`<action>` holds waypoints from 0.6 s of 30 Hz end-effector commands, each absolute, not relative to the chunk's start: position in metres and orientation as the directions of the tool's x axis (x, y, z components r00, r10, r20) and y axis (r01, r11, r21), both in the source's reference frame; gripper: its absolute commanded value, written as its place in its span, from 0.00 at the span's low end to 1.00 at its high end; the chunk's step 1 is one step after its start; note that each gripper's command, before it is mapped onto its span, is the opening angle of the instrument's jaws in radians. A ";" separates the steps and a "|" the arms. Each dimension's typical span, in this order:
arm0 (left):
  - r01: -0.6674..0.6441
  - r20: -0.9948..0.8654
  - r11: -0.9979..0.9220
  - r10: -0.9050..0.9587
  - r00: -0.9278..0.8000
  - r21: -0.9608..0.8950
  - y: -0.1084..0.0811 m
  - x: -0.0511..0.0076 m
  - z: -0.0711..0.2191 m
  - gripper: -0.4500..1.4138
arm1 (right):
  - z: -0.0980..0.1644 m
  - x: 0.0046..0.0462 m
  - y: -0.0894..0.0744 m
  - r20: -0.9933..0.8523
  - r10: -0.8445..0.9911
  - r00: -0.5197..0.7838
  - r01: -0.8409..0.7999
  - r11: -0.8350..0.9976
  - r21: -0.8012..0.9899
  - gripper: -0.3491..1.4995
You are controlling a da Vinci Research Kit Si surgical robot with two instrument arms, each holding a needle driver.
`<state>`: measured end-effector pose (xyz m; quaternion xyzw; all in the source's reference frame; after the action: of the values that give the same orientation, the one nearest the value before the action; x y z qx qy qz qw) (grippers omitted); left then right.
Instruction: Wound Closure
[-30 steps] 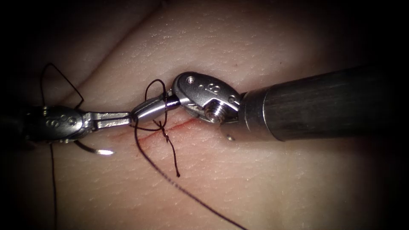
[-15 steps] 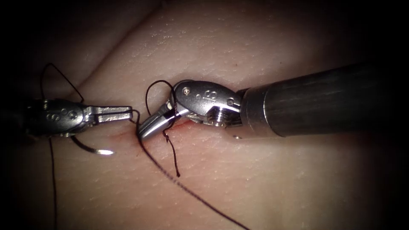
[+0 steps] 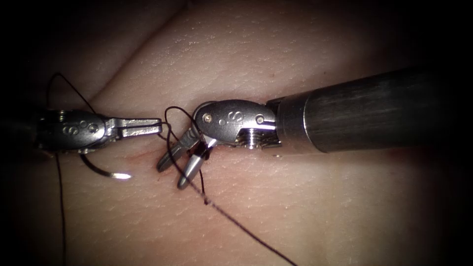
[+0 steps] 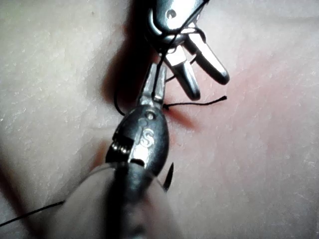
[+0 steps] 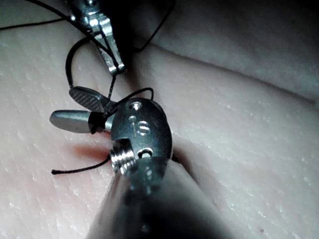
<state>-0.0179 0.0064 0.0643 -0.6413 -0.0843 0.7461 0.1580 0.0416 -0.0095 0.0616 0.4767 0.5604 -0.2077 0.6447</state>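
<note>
Trainee: Progress on the closure, how is it looking?

Tutor: Partway, by the look of it. The dark thin thread (image 3: 246,229) is already passing through the pale pork-belly tissue (image 3: 295,207) at the thin red-lined cut (image 3: 143,156). Its short free tail (image 4: 199,103) is sticking out beside the cut, so at least one stitch seems to be in.

Trainee: And what is each tool holding?

Tutor: The left arm's pincer (image 3: 143,127) is lying with its jaws together, and in the left wrist view it appears to be clamping the dark thin thread just short of the other tool. The right arm's pincer (image 3: 171,176) is standing with its jaws apart over the cut and gripping nothing. A loop of the thread is lying round the base of those jaws.

Trainee: Where is the needle sitting?

Tutor: The curved steel needle (image 3: 101,170) is resting on the tissue to the left of the cut, beneath the left tool's wrist. Neither tool is holding it. Its bright tip is lying free of the tissue, but its other end is running under the tool, so that part is hidden.

Trainee: So what is remaining?

Tutor: The loop is hanging loose, so the tying is probably not finished. The tail and the long strand are both trailing uncut, and the stretch of the cut towards the left tool is carrying no stitch.
</note>
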 end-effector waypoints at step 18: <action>-0.121 -0.933 -0.939 0.336 -0.127 -0.322 0.005 -0.0184 0.065 0.00 | 0.063 0.0417 -0.012 -0.931 -0.029 0.363 0.882 0.333 0.333 0.65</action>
<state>-0.0179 0.0053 0.0646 -0.6424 -0.0828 0.7465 0.1524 0.0412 -0.0118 0.0627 0.4692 0.4510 -0.3376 0.6801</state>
